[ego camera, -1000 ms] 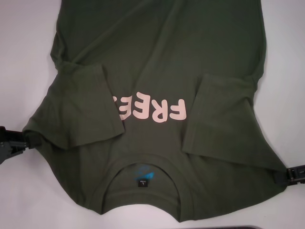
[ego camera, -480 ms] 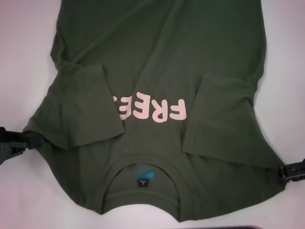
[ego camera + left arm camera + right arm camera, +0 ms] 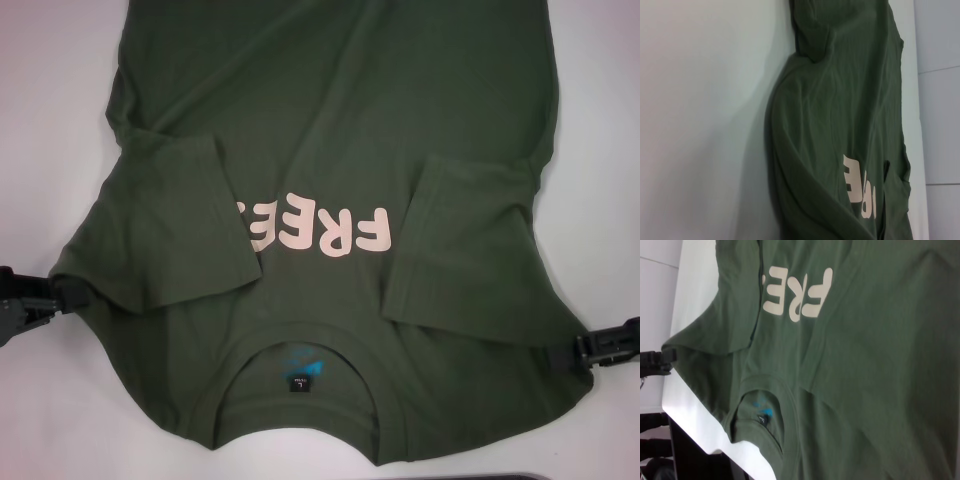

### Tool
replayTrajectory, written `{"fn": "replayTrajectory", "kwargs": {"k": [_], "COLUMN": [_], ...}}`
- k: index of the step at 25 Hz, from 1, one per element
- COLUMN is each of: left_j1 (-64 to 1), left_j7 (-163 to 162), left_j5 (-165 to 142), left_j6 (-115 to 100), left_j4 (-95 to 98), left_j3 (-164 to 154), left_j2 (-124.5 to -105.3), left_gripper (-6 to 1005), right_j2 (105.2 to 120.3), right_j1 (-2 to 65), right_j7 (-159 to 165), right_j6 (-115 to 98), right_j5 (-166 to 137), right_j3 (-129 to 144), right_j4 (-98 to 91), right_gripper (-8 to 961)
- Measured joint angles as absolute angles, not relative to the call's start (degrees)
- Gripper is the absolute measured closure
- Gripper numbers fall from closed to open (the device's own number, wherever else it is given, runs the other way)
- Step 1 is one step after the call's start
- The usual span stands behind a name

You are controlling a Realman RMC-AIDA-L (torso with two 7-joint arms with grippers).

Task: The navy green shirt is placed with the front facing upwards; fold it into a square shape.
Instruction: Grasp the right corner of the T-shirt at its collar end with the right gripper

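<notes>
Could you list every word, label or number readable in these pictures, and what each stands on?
"FREE": cream lettering on the chest of the navy green shirt, its last letter partly covered by the folded left sleeve.
Neck label inside the collar: too small to read; the blue print above it is illegible.

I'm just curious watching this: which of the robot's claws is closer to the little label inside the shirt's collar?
Roughly a tie; perhaps the left. The left claw sits at the shirt's left shoulder edge, the right claw at the right shoulder edge, each well out to the side of the label.
</notes>
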State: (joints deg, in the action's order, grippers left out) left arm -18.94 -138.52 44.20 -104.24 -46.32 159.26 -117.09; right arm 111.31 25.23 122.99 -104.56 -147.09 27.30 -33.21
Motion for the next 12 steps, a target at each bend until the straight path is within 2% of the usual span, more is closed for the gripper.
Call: {"fn": "replayTrajectory", "kwargs": {"k": [6, 12], "left_j1": [-19.0, -19.0], "left_j7": [-138.5, -138.5], "left_j5": [44.2, 44.2], "left_j6": [-104.3, -104.3], "left_j4": [-46.3, -46.3], "left_j3": [159.3, 159.3], "left_j2": [-117.15, -117.15], "left_gripper": [979, 978], "right_j2": [111.22, 110.44], "right_j1": [25.3, 25.0], "right_j7": [123.6, 124.5], "right_j6": [-104.0, -104.2], "right_j5": [-147.0, -147.1], "right_j3": [27.0, 27.0], "right_j4": [-33.2, -33.2], "right_gripper": [28, 28]}}
